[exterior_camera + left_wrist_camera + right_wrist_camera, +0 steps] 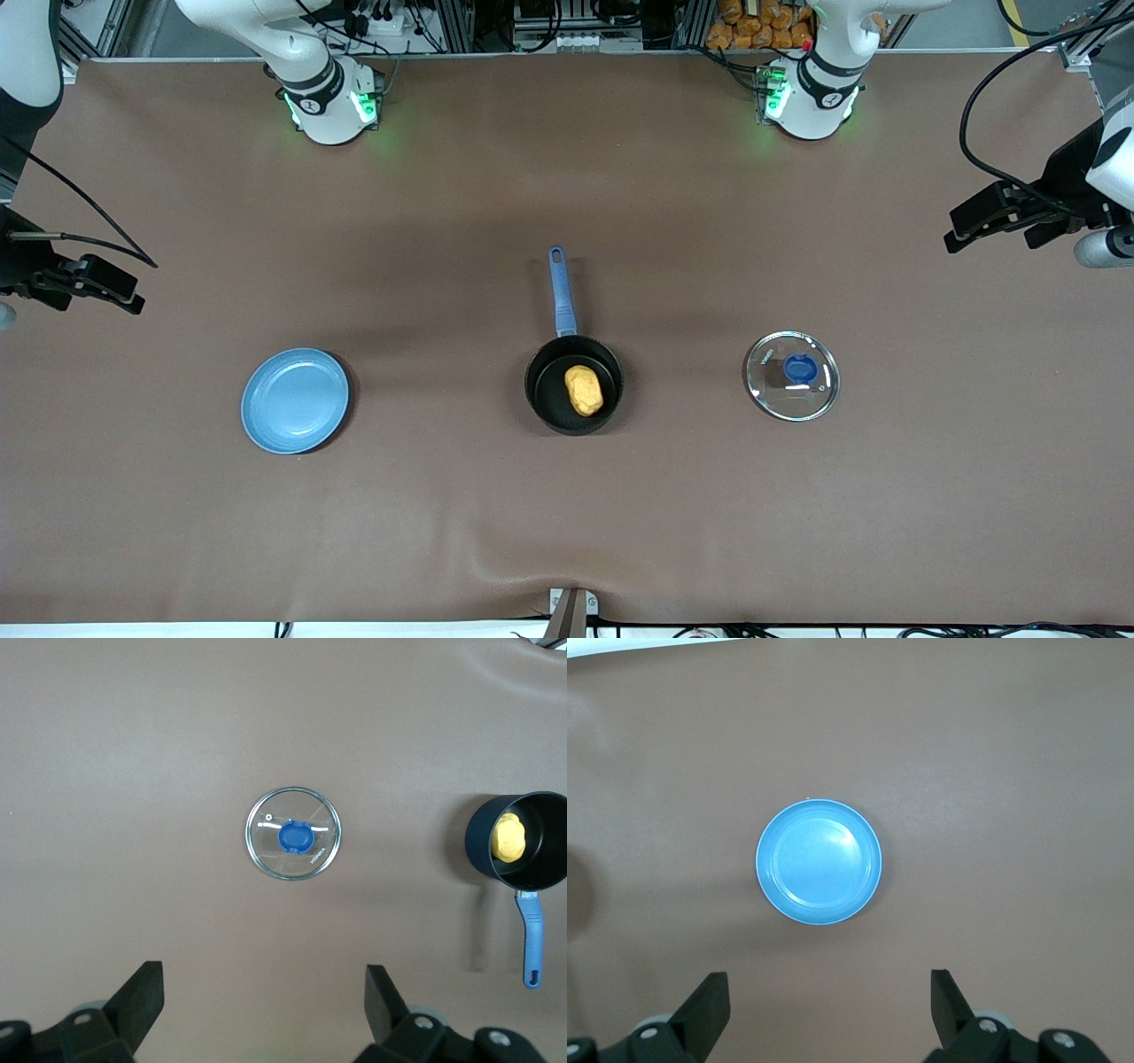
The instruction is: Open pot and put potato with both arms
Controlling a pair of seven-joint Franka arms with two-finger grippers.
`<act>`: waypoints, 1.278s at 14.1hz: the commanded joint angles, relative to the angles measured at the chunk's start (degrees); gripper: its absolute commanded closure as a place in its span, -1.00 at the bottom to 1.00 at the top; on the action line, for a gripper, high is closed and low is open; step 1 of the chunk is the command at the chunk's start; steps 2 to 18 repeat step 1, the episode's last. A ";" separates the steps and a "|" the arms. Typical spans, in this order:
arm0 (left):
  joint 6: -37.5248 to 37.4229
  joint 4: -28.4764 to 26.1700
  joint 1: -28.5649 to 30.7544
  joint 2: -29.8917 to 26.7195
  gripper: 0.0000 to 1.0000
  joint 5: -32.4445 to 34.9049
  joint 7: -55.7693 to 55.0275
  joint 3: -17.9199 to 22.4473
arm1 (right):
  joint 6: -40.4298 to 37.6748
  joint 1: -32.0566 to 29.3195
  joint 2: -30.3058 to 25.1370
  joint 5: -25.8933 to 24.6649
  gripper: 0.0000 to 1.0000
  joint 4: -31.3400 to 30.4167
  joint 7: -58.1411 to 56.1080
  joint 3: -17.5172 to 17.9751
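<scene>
A: Front view: brown table [567, 514]. The pot [574, 383] sits mid-table, handle toward twelve o'clock, the potato [584, 390] in it; the lid [791, 375] lies at its three o'clock, toward the left arm's end.

B: Left wrist view?

A: The left gripper [264, 1010] hangs wide open, empty, over the lid. Glass, likely slippery; take the knob.

B: Right wrist view?

A: The right gripper [830, 1010], wide open and empty, hangs over the plate [819, 861].
</scene>
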 commanded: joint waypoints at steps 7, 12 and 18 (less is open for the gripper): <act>-0.86 0.10 0.33 -0.88 -1.00 0.37 -0.30 -0.50 | 0.64 -0.10 -2.94 -1.67 -1.00 -2.79 0.13 0.79; -0.86 0.10 0.33 -0.88 -1.00 0.37 -0.30 -0.50 | 0.64 -0.10 -2.94 -1.67 -1.00 -2.79 0.13 0.79; -0.86 0.10 0.33 -0.88 -1.00 0.37 -0.30 -0.50 | 0.64 -0.10 -2.94 -1.67 -1.00 -2.79 0.13 0.79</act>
